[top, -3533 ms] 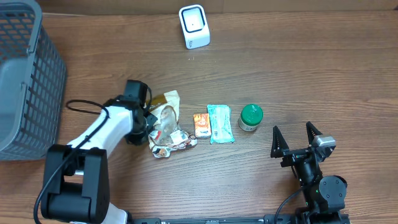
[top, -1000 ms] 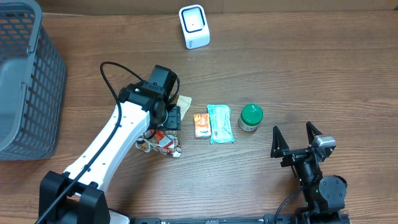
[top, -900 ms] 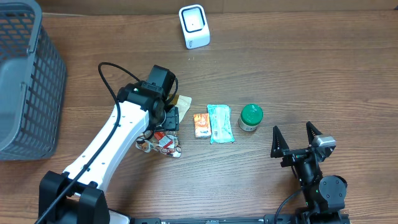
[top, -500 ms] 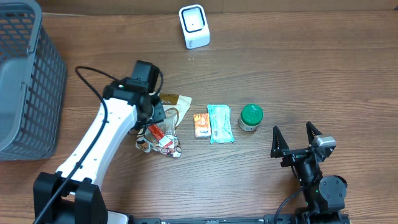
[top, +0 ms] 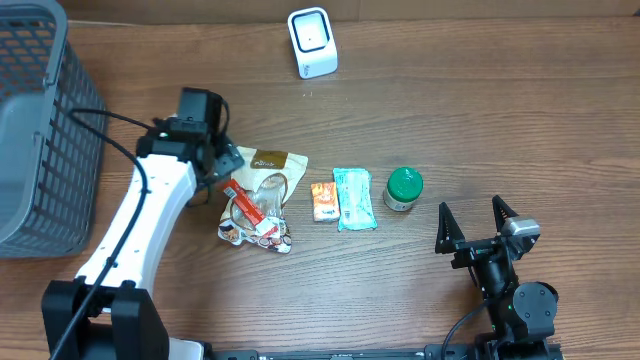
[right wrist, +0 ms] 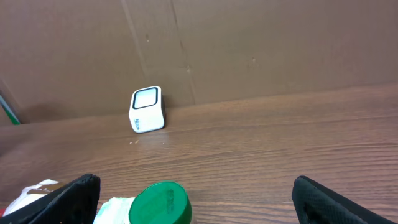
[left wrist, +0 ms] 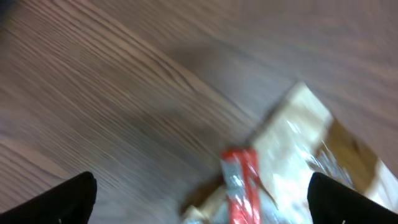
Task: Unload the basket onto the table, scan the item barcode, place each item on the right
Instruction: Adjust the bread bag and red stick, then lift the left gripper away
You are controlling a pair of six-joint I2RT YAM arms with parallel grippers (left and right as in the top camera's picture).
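Observation:
A crinkled clear snack bag (top: 265,190) with a brown top and a red strip (top: 243,205) lies flat on the table. My left gripper (top: 222,168) is open just left of it, holding nothing. In the blurred left wrist view the bag (left wrist: 298,140) and red strip (left wrist: 239,183) lie between and beyond my open left gripper (left wrist: 205,204). The white scanner (top: 313,42) stands at the back. My right gripper (top: 478,222) rests open at the front right. From the right wrist, the scanner (right wrist: 147,109) is far ahead of the open right gripper (right wrist: 208,202).
An orange packet (top: 323,202), a teal packet (top: 353,198) and a green-lidded jar (top: 404,188) lie in a row right of the bag. The jar's lid (right wrist: 158,204) shows in the right wrist view. A grey plastic basket (top: 40,130) stands at the far left.
My left arm has swung left and back off the snack bag and its jaws have opened. The bag now lies flatter on the table. The right arm has not moved.

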